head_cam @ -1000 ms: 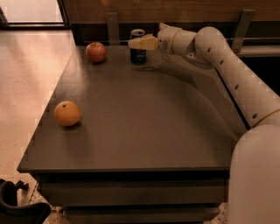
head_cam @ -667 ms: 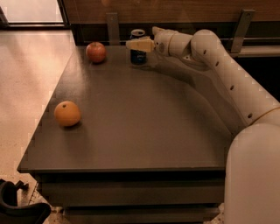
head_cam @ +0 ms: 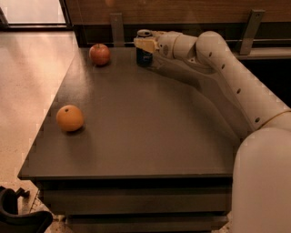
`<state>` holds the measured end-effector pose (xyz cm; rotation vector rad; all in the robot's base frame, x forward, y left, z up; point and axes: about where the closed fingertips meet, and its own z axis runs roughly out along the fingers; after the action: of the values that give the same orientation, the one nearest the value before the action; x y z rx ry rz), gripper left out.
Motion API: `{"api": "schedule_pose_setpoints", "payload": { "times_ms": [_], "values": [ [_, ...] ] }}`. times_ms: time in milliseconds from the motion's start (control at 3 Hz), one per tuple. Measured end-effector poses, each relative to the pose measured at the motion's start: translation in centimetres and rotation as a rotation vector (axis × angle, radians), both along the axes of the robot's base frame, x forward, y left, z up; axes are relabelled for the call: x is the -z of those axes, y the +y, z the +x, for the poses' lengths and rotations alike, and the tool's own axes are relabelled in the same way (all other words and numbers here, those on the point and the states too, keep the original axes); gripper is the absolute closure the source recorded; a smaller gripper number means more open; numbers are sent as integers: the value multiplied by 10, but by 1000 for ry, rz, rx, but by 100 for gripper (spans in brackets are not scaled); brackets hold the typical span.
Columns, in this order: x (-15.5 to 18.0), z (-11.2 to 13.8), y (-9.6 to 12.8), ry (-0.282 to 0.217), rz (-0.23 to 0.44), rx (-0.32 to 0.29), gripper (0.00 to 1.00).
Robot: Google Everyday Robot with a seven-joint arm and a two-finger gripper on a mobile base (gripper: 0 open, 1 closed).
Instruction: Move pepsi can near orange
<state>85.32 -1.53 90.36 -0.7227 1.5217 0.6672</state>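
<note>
Surface: a dark grey table (head_cam: 136, 136) stood on a pale, glossy floor (head_cam: 27, 73), with a wood-panelled wall (head_cam: 191, 11) behind.
Hard to see: the pepsi can (head_cam: 144, 58) stood upright at the table's far edge, its top partly covered by the gripper (head_cam: 145, 43). Whether the gripper had clasped it could not be told.
Around: a red apple (head_cam: 99, 54) sat near the can's left. The orange (head_cam: 70, 118) lay by the left edge, well apart from the can.
In the way: the white arm (head_cam: 227, 77) crossed the right side.

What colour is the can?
Dark blue pepsi can, silver top, gripper at it; camera view.
</note>
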Motion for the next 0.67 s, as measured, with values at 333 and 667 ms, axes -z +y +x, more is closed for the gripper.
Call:
{"api": "schedule_pose_setpoints", "payload": {
  "times_ms": [333,667],
  "values": [
    [1,0,3,1,1,-4,86],
    [1,0,7,2,1,-9,100]
  ]
}}
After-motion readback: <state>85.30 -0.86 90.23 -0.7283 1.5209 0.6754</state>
